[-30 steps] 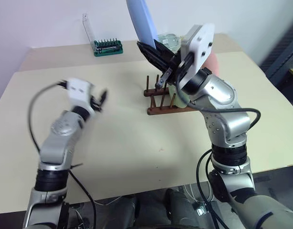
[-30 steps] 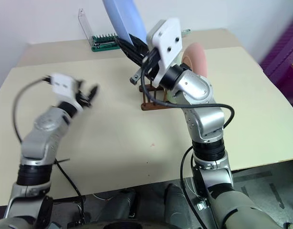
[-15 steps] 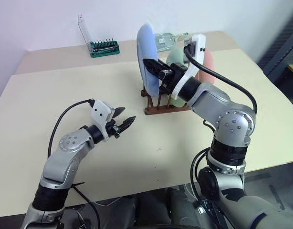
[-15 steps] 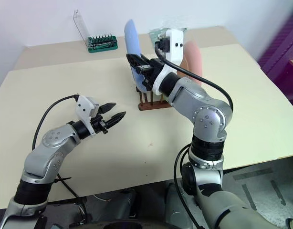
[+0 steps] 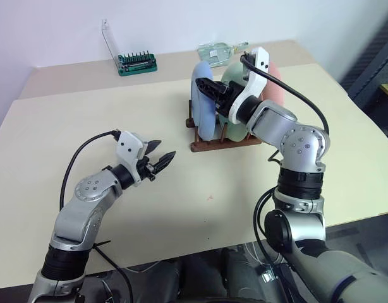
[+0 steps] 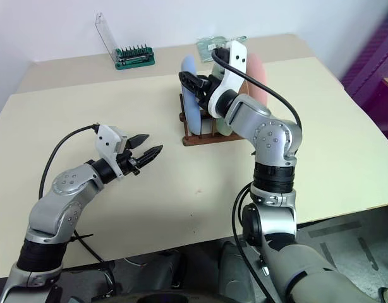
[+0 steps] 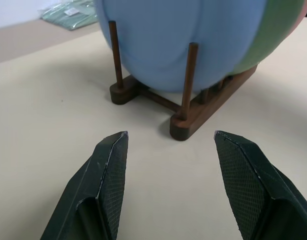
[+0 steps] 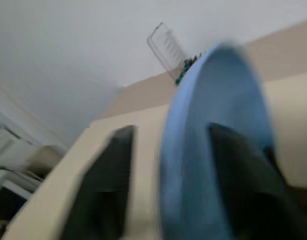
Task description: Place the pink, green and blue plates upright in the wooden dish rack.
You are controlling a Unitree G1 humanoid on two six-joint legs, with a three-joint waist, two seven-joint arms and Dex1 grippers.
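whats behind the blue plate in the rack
Behind the blue plate, standing in the wooden dish rack, the green plate and then the pink plate stand upright. The blue plate and the right gripper cover most of the green one.

The blue plate point(image 7: 193, 40), just ahead of the left gripper point(image 7: 168, 145), looks like smooth matt plastic, same as the green plate point(image 7: 273, 35) behind it. The rack point(image 7: 193, 117) is dark polished wood. The gripper fingers point(image 7: 111, 170) are black with a fine rough grid texture. The table point(image 7: 53, 115) is matt beige.
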